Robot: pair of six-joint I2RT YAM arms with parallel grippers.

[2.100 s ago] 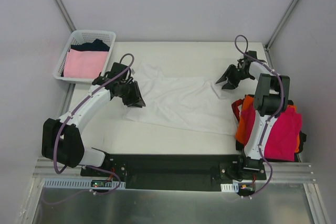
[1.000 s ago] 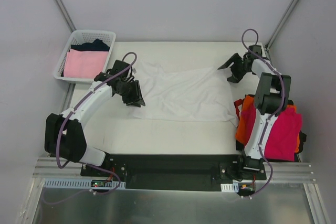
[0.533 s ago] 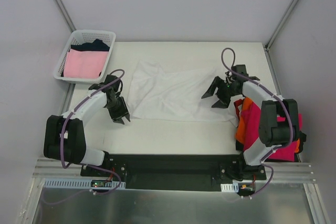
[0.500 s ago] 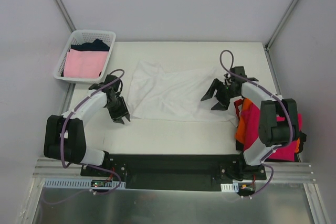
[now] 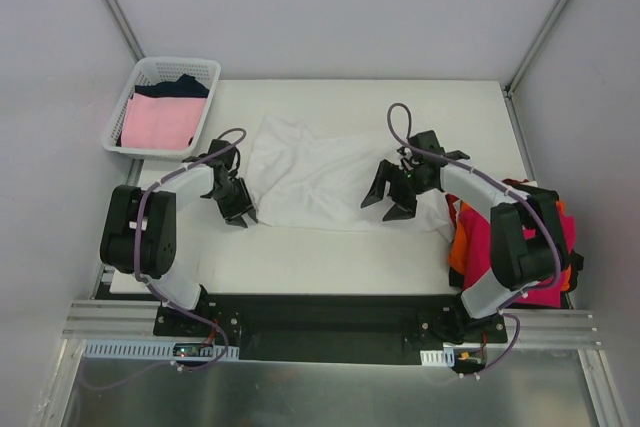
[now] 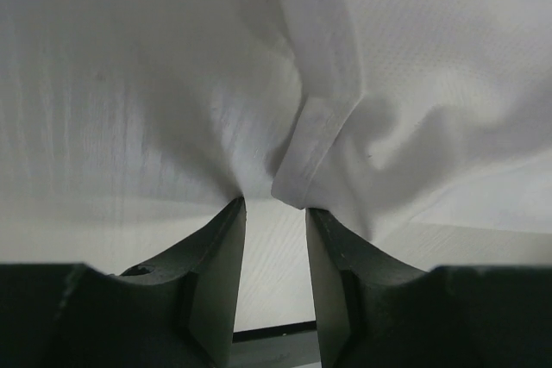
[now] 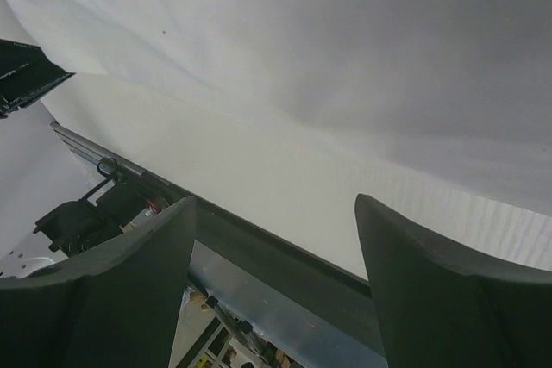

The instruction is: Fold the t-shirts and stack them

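**White t-shirt (image 5: 320, 182) spread mid-counter for folding, both sets of fingers at its near side**

At the near right corner of the counter (image 5: 330, 257), the folded stack (image 5: 535, 247), magenta-red over orange, sits out of the way, probably to receive the next shirt. The white t-shirt lies flat but rumpled in the middle, likely so its edges can be picked up. The left fingers (image 6: 323, 256) stand a narrow gap apart and hold nothing; their tips are right at a doubled hem on the shirt's near left edge, seemingly lined up to pinch it. The right fingers (image 7: 414, 273) gape wide and empty over the shirt's right part. At the far left corner, the white lattice basket (image 5: 118, 119) holds a pale pink t-shirt (image 5: 160, 122) and a navy t-shirt (image 5: 180, 87) in reserve. No brand, label or writing is legible.
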